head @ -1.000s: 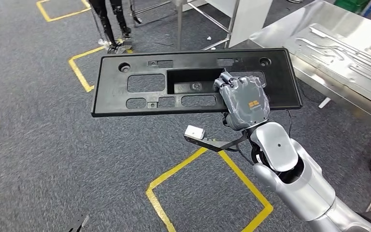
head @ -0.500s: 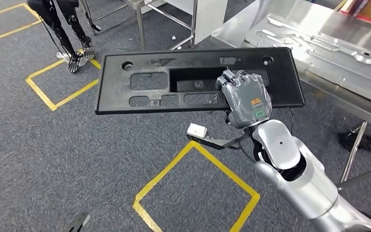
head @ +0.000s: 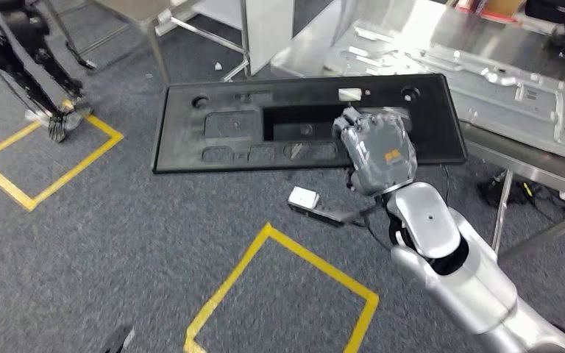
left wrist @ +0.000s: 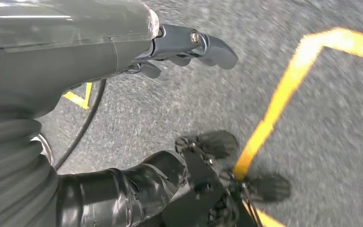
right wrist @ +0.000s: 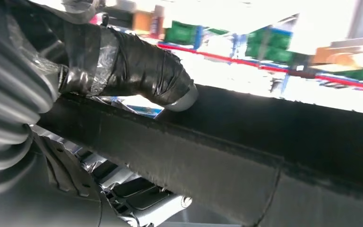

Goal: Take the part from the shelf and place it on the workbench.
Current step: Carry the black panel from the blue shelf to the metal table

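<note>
My right hand (head: 379, 151) grips a long black plastic part (head: 235, 125) near its right end and holds it flat above the grey carpet. In the right wrist view my taped thumb (right wrist: 137, 71) lies on the part's (right wrist: 217, 156) top edge. The steel workbench (head: 519, 154) stands just beyond and to the right of the part. The part's right end reaches its near edge. My left hand (left wrist: 170, 52) hangs over the floor, its fingers apart and holding nothing.
Pressed metal panels (head: 441, 66) lie on the workbench. Its leg (head: 502, 209) and some cables stand below it. Yellow tape squares (head: 279, 287) mark the carpet. Dark robot legs (head: 29, 73) stand at the far left, a white panel (head: 265, 29) behind the part.
The camera has turned right: the floor marks and the dark legs slid left, and more of the workbench shows. My right hand keeps its hold on the part.
</note>
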You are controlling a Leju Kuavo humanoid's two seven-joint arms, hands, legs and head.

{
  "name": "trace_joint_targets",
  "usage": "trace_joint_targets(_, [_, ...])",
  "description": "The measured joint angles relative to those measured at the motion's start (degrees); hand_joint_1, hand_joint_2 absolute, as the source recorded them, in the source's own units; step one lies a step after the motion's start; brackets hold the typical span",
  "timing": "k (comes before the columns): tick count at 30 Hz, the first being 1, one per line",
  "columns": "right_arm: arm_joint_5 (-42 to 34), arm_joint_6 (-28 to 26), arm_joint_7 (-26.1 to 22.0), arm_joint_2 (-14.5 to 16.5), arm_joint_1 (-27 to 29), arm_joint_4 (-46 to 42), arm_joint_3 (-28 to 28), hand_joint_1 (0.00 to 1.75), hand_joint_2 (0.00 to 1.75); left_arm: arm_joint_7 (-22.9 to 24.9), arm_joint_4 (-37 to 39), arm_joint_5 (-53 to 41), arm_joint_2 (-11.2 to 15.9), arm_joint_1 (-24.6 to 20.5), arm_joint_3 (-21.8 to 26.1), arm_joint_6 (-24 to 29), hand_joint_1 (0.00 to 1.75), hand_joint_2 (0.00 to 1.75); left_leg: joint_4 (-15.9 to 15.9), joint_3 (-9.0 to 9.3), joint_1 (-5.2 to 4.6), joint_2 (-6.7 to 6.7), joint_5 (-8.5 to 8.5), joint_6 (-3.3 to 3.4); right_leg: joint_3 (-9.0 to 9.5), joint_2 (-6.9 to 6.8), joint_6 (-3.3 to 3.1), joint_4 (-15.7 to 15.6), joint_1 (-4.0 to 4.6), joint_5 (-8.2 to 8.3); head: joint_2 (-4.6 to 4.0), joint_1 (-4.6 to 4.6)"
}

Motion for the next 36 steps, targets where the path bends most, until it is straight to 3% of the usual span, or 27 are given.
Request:
trace_joint_targets(2, [-0.04,0.00,0.07,-0.01,-0.24,-0.04,-0.13,1.75,1.75,-0.06,0.01,0.01,-0.03,-0.20,0.00,-0.02,0.00,1.75,6.50,-3.58,0.29,-2.48,0.80,-0.31,2.06,1.22,-0.66,-0.66,-0.48,-0.89,0.00,-0.09])
trace_joint_targets(3, [-0.05,0.01,0.07,0.03,-0.29,-0.03,-0.10,1.75,1.75,-0.08,0.01,0.01,-0.03,-0.23,0.00,-0.02,0.00,1.75,10.32,-6.27,0.42,-3.66,0.06,-0.43,2.93,1.86,-0.82,-0.81,-0.61,-1.50,-0.01,-0.14])
trace_joint_targets(5, [-0.08,0.02,-0.03,0.10,-0.13,-0.03,-0.01,1.75,1.75,-0.02,0.02,0.00,0.01,-0.08,0.00,-0.01,0.00,1.75,14.99,-11.38,0.54,-4.39,-4.13,-0.80,4.67,3.44,-0.77,-0.86,-0.90,-2.92,-0.01,-0.21])
trace_joint_targets(6, [-0.08,0.03,-0.07,0.11,0.02,-0.02,0.03,1.75,1.75,0.03,0.02,0.00,0.03,0.05,0.00,-0.01,0.00,1.75,15.26,-13.16,0.57,-4.41,-6.21,-1.00,5.66,4.27,-0.60,-0.85,-1.08,-3.71,-0.01,-0.21])
trace_joint_targets(7, [-0.08,0.03,-0.07,0.11,0.11,-0.02,0.04,1.75,1.75,0.06,0.02,-0.01,0.04,0.18,0.00,0.00,0.00,1.75,14.07,-14.25,0.57,-4.43,-7.08,-1.17,6.73,5.07,-0.37,-0.83,-1.28,-4.53,0.00,-0.21])
trace_joint_targets(8, [-0.08,0.03,-0.03,0.11,0.17,-0.01,0.04,1.75,1.75,0.07,0.02,0.00,0.05,0.27,0.00,0.00,0.00,1.75,11.61,-14.76,0.60,-4.60,-6.12,-1.34,7.81,5.82,-0.08,-0.80,-1.51,-5.39,0.00,-0.20])
trace_joint_targets(9, [-0.08,0.03,-0.01,0.11,0.24,-0.01,0.04,1.75,1.75,0.07,0.02,0.01,0.07,0.39,0.00,0.00,0.00,1.75,8.12,-14.88,0.67,-5.25,-2.64,-1.48,8.59,6.49,0.26,-0.76,-1.71,-6.26,0.00,-0.20])
trace_joint_targets(10, [-0.08,0.04,0.01,0.11,0.32,0.05,0.08,1.75,1.75,0.07,0.04,0.01,0.09,0.52,0.01,0.00,0.00,1.75,4.70,-14.88,0.67,-6.13,2.20,-1.46,9.36,7.17,0.66,-0.57,-1.88,-7.11,0.00,-0.26])
trace_joint_targets(11, [-0.09,0.04,0.01,0.12,0.40,0.09,0.13,1.75,1.75,0.07,0.08,0.01,0.17,0.61,0.03,0.01,0.00,1.75,2.24,-14.70,0.64,-6.87,6.37,-1.20,9.75,7.83,1.08,-0.50,-1.99,-7.81,-0.01,-0.30])
trace_joint_targets(12, [-0.10,0.05,-0.01,0.13,0.49,0.14,0.18,1.75,1.75,0.08,0.10,0.01,0.24,0.64,0.04,0.01,0.00,1.75,0.71,-14.59,0.54,-7.33,9.49,-0.77,9.95,8.45,1.50,-0.53,-2.06,-8.26,-0.01,-0.36])
trace_joint_targets(13, [-0.11,0.05,-0.02,0.11,0.51,0.17,0.21,1.75,1.75,0.10,0.13,0.01,0.31,0.58,0.06,0.00,0.00,1.75,0.28,-14.44,0.37,-7.10,10.57,-0.19,10.10,8.89,1.90,-0.43,-2.12,-8.35,-0.01,-0.42])
trace_joint_targets(15, [-0.13,0.03,-0.01,0.02,0.50,0.15,0.05,1.75,1.75,0.10,0.13,0.00,0.36,0.35,0.07,0.00,0.00,1.75,-0.25,-13.61,0.34,-6.01,10.19,0.77,9.06,8.67,2.48,1.16,-2.12,-7.33,-0.01,-0.45])
trace_joint_targets(17, [-0.13,0.02,0.01,-0.05,0.42,0.15,-0.10,1.75,1.75,0.05,0.13,0.01,0.36,0.30,0.08,0.01,0.00,1.75,-1.21,-12.16,0.44,-5.18,9.36,1.51,5.58,5.84,2.81,6.89,-1.87,-6.19,-0.01,-0.41])
trace_joint_targets(18, [-0.19,0.09,0.01,-0.06,0.43,0.17,-0.09,1.75,1.75,0.00,0.13,0.00,0.36,0.35,0.09,-0.02,0.00,1.75,-1.65,-11.28,0.41,-4.79,8.78,1.76,3.14,4.10,2.91,10.53,-1.76,-6.72,-0.01,-0.38])
trace_joint_targets(20, [-0.43,0.44,0.03,-0.04,0.52,0.30,-0.02,1.75,1.75,-0.08,0.13,-0.01,0.36,0.53,0.12,-0.24,0.00,1.75,-2.10,-9.38,0.23,-3.95,7.36,2.00,-1.25,2.38,3.03,15.73,-1.65,-10.27,0.00,-0.38])
trace_joint_targets(22, [-0.68,0.87,0.08,-0.06,0.48,0.54,-0.02,1.75,1.75,-0.11,0.13,-0.01,0.36,0.61,0.13,-0.56,0.00,1.75,-2.18,-7.08,-0.02,-3.00,5.65,2.12,-3.24,2.03,2.90,15.49,-1.54,-12.98,0.00,-0.36])
trace_joint_targets(23, [-0.75,1.02,0.10,-0.08,0.36,0.62,-0.03,1.75,1.75,-0.11,0.13,-0.01,0.37,0.60,0.13,-0.66,0.00,1.75,-2.20,-5.73,-0.22,-2.46,4.69,2.15,-3.18,1.78,2.60,13.12,-1.37,-12.34,0.00,-0.36])
trace_joint_targets(24, [-0.82,1.10,0.10,-0.09,0.22,0.66,-0.04,1.75,1.75,-0.11,0.13,-0.01,0.37,0.59,0.13,-0.74,0.00,1.75,-2.27,-4.42,-0.41,-1.89,3.69,2.15,-2.70,1.10,1.98,9.73,-1.05,-9.96,0.00,-0.36])
trace_joint_targets(26, [-0.91,1.22,0.09,-0.12,-0.02,0.72,-0.05,1.75,1.75,-0.11,0.18,-0.01,0.15,0.48,0.15,-0.85,0.00,1.75,-2.48,-1.88,-0.82,-0.69,1.68,1.94,-1.76,-1.20,0.45,2.77,0.11,-2.16,-0.01,-0.53])
trace_joint_targets(27, [-0.94,1.26,0.09,-0.13,-0.16,0.74,-0.07,1.75,1.75,-0.11,0.20,-0.02,0.08,0.43,0.17,-0.89,0.00,1.75,-2.97,-0.91,-0.92,-0.04,0.83,1.75,-1.25,-1.97,-0.05,0.67,0.63,0.45,-0.01,-0.64])
trace_joint_targets(28, [-0.96,1.30,0.09,-0.14,-0.33,0.73,-0.11,1.75,1.75,-0.11,0.19,-0.02,0.03,0.37,0.19,-0.91,0.00,1.75,-3.16,0.11,-1.01,0.55,0.51,1.47,-0.82,-1.97,-0.31,-0.65,0.90,1.56,-0.01,-0.76])
trace_joint_targets(30, [-0.98,1.31,0.09,-0.14,-0.78,0.61,-0.24,1.75,1.75,-0.15,0.07,-0.03,0.14,0.13,0.22,-0.92,0.00,1.75,-2.07,0.86,-0.97,0.85,1.33,0.66,1.34,-0.39,-0.59,-1.70,0.65,0.40,0.00,-0.84])
trace_joint_targets(31, [-0.98,1.32,0.11,-0.16,-1.00,0.56,-0.32,1.75,1.75,-0.19,0.01,-0.02,0.16,-0.02,0.22,-0.92,0.00,1.75,0.38,0.20,-0.87,-0.20,2.41,0.34,2.54,0.38,-0.89,-2.24,0.35,0.00,0.01,-0.88])
trace_joint_targets(33, [-0.98,1.32,0.16,-0.11,-1.32,0.51,-0.41,1.75,1.75,-0.22,-0.05,-0.02,0.16,-0.28,0.22,-0.93,0.00,1.75,7.39,-4.07,-0.42,-3.20,3.18,-0.08,4.95,1.64,-1.38,-2.74,-0.10,-0.97,0.02,-0.97])
trace_joint_targets(34, [-0.98,1.33,0.16,-0.06,-1.40,0.51,-0.39,1.75,1.75,-0.22,-0.05,-0.01,0.16,-0.27,0.22,-0.94,0.00,1.75,10.72,-6.88,-0.21,-4.25,2.15,-0.21,5.96,2.35,-1.51,-2.82,-0.28,-1.73,0.02,-1.02])
trace_joint_targets(36, [-0.98,1.32,0.09,0.04,-1.29,0.50,-0.21,1.75,1.75,-0.16,-0.05,-0.02,0.18,-0.02,0.22,-0.93,0.00,1.75,13.76,-11.88,0.15,-4.65,-3.17,-0.66,8.18,4.05,-1.27,-2.90,-0.70,-3.66,0.01,-1.02])
